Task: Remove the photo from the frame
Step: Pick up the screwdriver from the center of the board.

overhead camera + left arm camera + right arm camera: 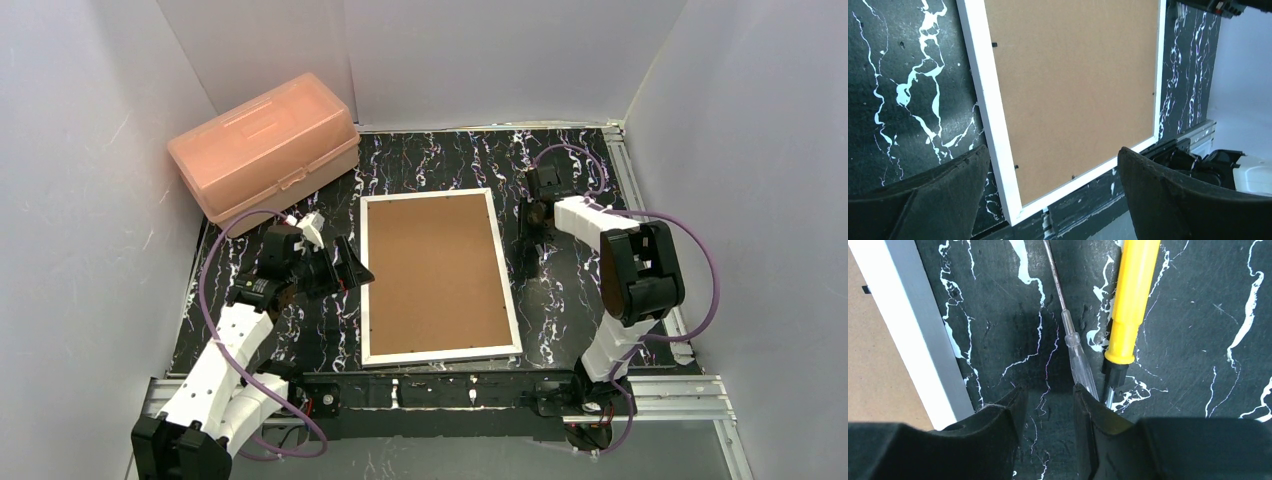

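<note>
Fingers (943, 195) of the left gripper (1053, 152) were recorded spread wide apart, with nothing held between them. Through the gap, in the left wrist view, the near left corner of the frame (1068, 100) was seen lying below. In the top view this gripper was placed at the frame's left long edge, about halfway along it. Contact with the edge could not be determined.

Fingers (1003, 415) of the right gripper (1048, 400) were noted a narrow gap apart. Only bare table (440, 160) was seen between them, and nothing was gripped. This gripper was pointed down at the table just right of the frame, whose white border was visible at the left of the right wrist view. A clear-handled screwdriver (1077, 352) was seen running up to the tip of the finger farther from the frame; whether it touched could not be told. A yellow-handled screwdriver (1132, 295) was laid just beside it, on the side away from the frame.

The frame was found flat in the middle of the black marbled table, between the two grippers, its long sides running away from the arm bases. Its brown backing board (435, 270) was turned up inside the white border, with small dark tabs (994, 45) along the inner edge. The photo could not be seen in any view.

A pink box (262, 140) was logged at the far left corner, apart from the frame.
</note>
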`<state>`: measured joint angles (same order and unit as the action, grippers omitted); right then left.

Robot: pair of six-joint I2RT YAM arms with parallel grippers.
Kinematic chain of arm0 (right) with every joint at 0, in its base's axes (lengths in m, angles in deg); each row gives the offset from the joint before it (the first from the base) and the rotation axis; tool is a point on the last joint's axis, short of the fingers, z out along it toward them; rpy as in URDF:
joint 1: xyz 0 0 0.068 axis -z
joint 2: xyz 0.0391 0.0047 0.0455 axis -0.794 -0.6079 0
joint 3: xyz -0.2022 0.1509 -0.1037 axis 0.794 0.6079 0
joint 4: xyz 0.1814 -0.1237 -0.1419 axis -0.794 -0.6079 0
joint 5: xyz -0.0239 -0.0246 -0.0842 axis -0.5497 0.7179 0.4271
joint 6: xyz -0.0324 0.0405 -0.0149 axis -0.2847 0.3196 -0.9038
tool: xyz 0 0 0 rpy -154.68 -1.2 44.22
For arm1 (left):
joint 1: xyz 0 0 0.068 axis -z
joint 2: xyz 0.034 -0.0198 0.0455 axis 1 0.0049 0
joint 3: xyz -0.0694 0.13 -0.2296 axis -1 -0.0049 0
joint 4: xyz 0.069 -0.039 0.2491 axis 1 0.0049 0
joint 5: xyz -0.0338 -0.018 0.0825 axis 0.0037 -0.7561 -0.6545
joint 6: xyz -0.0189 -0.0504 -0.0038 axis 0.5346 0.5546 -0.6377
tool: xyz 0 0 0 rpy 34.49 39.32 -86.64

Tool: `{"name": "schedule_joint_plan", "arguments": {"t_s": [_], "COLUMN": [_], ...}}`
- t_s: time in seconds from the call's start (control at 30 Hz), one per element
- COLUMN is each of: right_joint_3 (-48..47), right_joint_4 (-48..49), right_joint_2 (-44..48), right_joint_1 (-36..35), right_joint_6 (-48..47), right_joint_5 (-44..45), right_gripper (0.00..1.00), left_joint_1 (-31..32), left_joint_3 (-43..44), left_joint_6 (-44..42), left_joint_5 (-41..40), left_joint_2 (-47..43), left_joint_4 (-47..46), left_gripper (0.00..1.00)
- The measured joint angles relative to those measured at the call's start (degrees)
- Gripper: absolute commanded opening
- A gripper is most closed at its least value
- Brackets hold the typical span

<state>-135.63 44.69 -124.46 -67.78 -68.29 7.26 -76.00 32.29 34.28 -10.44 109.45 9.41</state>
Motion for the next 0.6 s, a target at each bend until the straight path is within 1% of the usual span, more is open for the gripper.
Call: {"name": "schedule_joint_plan", "arguments": {"t_s": [0.1,0.3,0.6], "right_joint_3": [-0.2,-0.9,-4.0], "right_joint_4": [0.0,-0.5,-1.5], "right_joint_2": [-0.2,0.0,0.0], "right_joint_1": [0.0,0.0,0.3], "right_joint_6": [0.0,-0.5,-1.4], "right_joint_5": [0.7,0.9,2.0], "right_gripper": [0.49,0.48,0.47], "left_joint_1": [0.0,0.0,0.0], "left_joint_3": [1.3,6.5,6.3], "left_joint_6": [-1.0,-4.0,-6.7], "left_joint_5": [0.9,1.5,1.5], "left_joint_2": [0.1,0.2,0.9], "left_joint_4": [1.6,3.5,4.2], "left_gripper": [0.97,0.97,0.97]}}
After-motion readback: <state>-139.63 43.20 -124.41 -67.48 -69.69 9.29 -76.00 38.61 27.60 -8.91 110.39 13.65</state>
